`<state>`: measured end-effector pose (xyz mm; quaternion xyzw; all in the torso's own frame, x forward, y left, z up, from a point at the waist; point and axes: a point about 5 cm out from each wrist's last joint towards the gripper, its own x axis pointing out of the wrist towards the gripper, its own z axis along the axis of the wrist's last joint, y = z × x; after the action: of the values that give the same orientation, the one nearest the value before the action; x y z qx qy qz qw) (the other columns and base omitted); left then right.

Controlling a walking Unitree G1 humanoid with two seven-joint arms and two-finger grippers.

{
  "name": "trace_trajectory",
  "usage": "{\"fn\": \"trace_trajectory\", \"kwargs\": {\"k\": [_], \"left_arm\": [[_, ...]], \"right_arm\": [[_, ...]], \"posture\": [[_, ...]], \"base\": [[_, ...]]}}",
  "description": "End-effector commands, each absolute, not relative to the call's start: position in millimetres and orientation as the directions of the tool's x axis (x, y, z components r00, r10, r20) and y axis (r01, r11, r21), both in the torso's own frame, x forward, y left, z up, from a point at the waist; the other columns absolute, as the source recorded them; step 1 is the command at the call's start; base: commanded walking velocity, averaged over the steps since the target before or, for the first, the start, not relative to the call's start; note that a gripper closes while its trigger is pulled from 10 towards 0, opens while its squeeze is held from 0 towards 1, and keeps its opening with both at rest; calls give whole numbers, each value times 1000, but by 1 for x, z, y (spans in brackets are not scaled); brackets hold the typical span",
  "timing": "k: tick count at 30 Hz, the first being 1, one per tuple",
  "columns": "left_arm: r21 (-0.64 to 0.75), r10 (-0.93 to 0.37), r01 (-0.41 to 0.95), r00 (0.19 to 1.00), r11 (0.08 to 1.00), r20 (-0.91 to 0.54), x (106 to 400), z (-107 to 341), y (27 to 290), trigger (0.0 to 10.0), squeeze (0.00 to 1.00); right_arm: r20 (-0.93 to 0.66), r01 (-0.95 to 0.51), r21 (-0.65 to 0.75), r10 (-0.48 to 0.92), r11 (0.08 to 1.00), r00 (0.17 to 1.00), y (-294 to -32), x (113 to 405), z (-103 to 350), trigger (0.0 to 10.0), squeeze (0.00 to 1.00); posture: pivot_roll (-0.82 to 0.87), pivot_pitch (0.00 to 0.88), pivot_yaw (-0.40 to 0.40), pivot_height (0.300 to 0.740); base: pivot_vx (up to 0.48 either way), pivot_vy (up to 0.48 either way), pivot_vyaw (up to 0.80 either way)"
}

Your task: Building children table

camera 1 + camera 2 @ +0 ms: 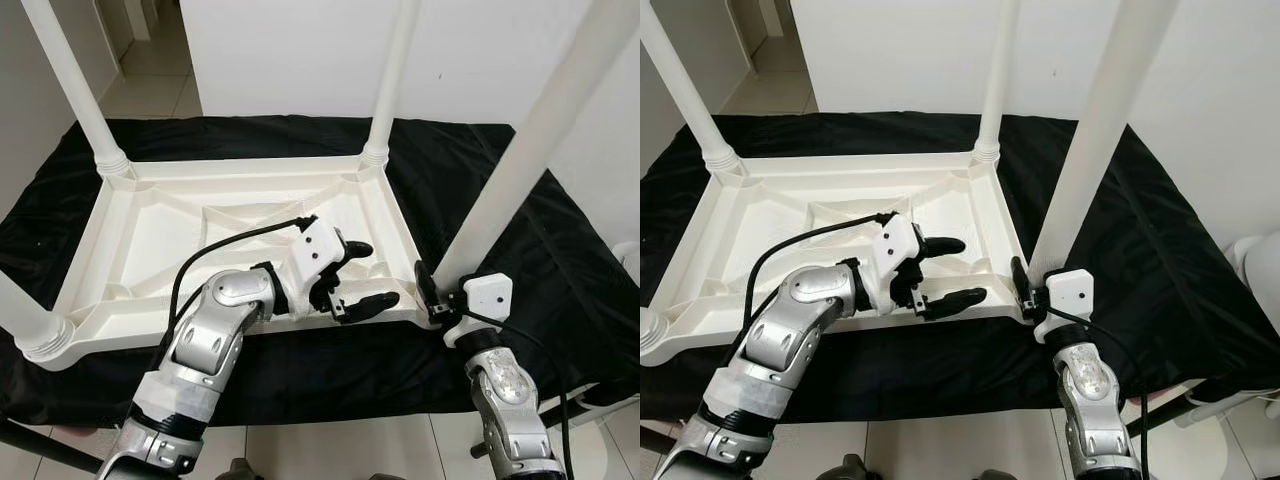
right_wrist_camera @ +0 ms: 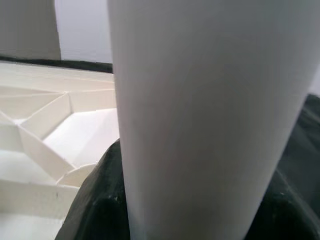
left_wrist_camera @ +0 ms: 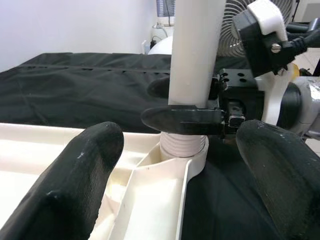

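Observation:
A white plastic children's table [image 1: 130,215] lies upside down on a black cloth, its legs pointing up. My right gripper [image 1: 440,290] is shut on the near right leg [image 1: 520,150] just above its socket at the table's corner. In the left wrist view one black finger [image 3: 180,120] crosses the front of that leg [image 3: 195,60], and the other sits behind it. In the right wrist view the leg [image 2: 200,110] is right up close. My left gripper [image 1: 372,274] hangs open over the table's near rim, a little left of that corner, holding nothing.
Three more legs stand in their sockets: far left [image 1: 75,85], far right [image 1: 390,80] and near left [image 1: 20,310]. The black cloth [image 1: 500,200] covers a low surface against a white wall. Tiled floor [image 1: 330,450] lies below me. A fan [image 3: 235,10] stands beyond the cloth.

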<state>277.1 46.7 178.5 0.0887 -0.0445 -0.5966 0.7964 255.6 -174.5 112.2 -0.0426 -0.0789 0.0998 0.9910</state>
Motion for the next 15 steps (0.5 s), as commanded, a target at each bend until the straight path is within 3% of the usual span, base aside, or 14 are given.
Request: {"fn": "trace_trajectory", "kwargs": {"k": [1,15], "left_arm": [[196,-926,911,377,363,-33,283,176,47,10000,0],[203,-922,904,387,375,-23,282,177,45,10000,0]], "right_arm": [[0,-194,-49,195,980,981,-177,251,85,10000,0],[-46,-128,100,133,987,990,-177,258,84,10000,0]], "posture": [[-18,2,14,740],[-19,5,5,740]], "base": [[0,0,0],[0,0,0]]}}
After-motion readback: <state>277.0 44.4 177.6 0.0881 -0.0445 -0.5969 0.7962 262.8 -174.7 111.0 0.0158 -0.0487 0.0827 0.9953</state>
